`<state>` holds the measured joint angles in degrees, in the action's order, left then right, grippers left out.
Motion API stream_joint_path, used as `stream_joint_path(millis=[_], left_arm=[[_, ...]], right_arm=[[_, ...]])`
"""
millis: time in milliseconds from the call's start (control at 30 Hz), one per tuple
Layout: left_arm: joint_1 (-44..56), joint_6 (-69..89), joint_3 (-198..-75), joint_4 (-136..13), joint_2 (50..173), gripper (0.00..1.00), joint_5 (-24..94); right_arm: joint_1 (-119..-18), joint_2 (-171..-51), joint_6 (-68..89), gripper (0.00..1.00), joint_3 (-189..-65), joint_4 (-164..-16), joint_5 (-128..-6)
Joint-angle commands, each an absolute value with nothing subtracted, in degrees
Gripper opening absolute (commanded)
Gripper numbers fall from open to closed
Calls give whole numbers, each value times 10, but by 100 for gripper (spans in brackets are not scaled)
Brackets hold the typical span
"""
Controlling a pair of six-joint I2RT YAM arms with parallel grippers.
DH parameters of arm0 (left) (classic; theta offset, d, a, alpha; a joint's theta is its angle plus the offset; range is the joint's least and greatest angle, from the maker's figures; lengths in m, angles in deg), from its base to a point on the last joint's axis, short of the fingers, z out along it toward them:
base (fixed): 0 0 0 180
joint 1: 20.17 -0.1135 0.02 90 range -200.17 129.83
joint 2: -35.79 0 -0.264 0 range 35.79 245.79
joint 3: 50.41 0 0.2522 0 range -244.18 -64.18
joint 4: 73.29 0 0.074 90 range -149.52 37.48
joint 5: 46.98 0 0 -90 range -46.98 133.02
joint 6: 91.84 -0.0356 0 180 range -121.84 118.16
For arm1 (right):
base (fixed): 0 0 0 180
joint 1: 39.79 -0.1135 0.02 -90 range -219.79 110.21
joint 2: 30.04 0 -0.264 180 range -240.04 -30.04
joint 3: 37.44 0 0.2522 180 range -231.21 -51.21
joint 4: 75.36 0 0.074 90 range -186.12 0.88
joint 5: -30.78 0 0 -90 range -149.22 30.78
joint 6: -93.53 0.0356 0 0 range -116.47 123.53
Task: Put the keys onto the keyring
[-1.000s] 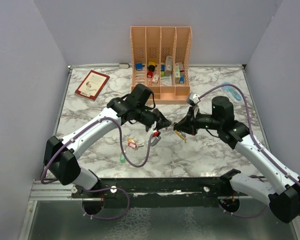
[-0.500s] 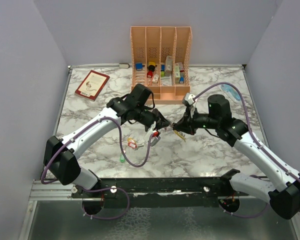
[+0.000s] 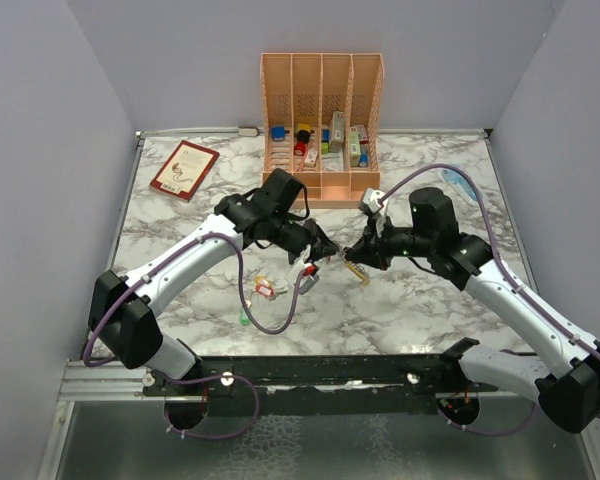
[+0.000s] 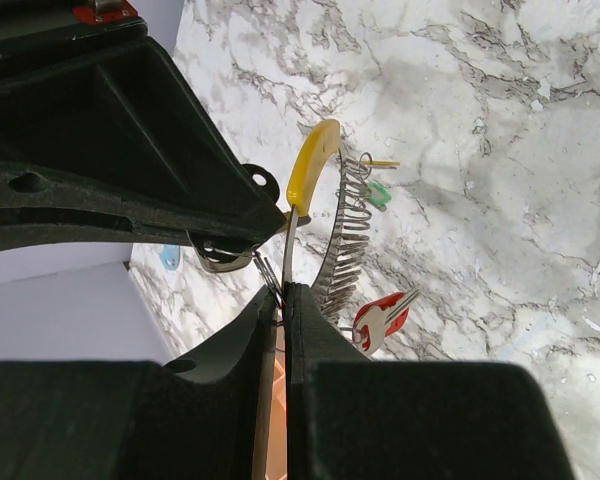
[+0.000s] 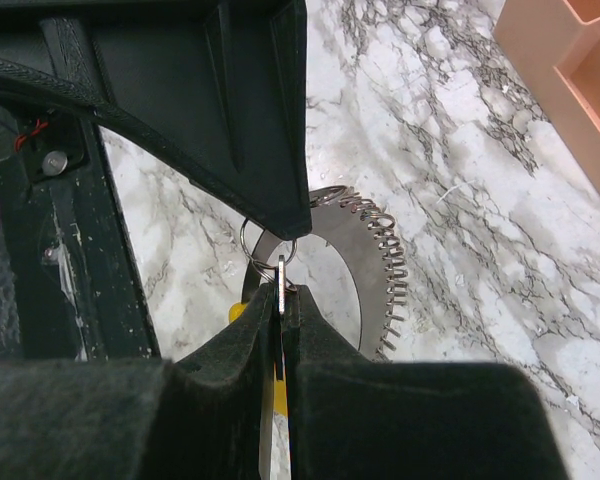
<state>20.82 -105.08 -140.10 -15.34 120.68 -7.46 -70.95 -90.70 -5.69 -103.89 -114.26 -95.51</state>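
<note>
Two arms meet over the middle of the marble desk (image 3: 410,310). The left gripper (image 3: 327,250) has its fingers (image 4: 315,360) pressed together on the keyring (image 4: 266,271), one thin wire loop held above the desk between the two tips. The right gripper (image 3: 353,254) pinches one yellow-tagged key (image 4: 313,165) by its blade, edge-on and right at the ring. One red-tagged key (image 4: 380,318) and one coiled spring strip (image 4: 342,245) dangle beside the ring. To the left of the grippers, three more tags can be counted lying on the desk: a loose yellow tag, a loose red tag (image 3: 268,291) and, nearer the arm bases, a green tag (image 3: 245,318). At the far edge stand one peach organizer (image 3: 322,80) with four slots and one book (image 3: 185,168).
</note>
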Motion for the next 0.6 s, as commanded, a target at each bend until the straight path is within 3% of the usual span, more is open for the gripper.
stream_joint_path(millis=[0, 567], left_arm=[[209, -1067, -1399, -111, 1213, 0, -78], [215, -1075, -1400, -102, 1218, 0, -76]], right_arm=[[-713, -911, -83, 2, -1080, -1136, -925], [-761, -945, -105, 2, -1115, -1155, -892]])
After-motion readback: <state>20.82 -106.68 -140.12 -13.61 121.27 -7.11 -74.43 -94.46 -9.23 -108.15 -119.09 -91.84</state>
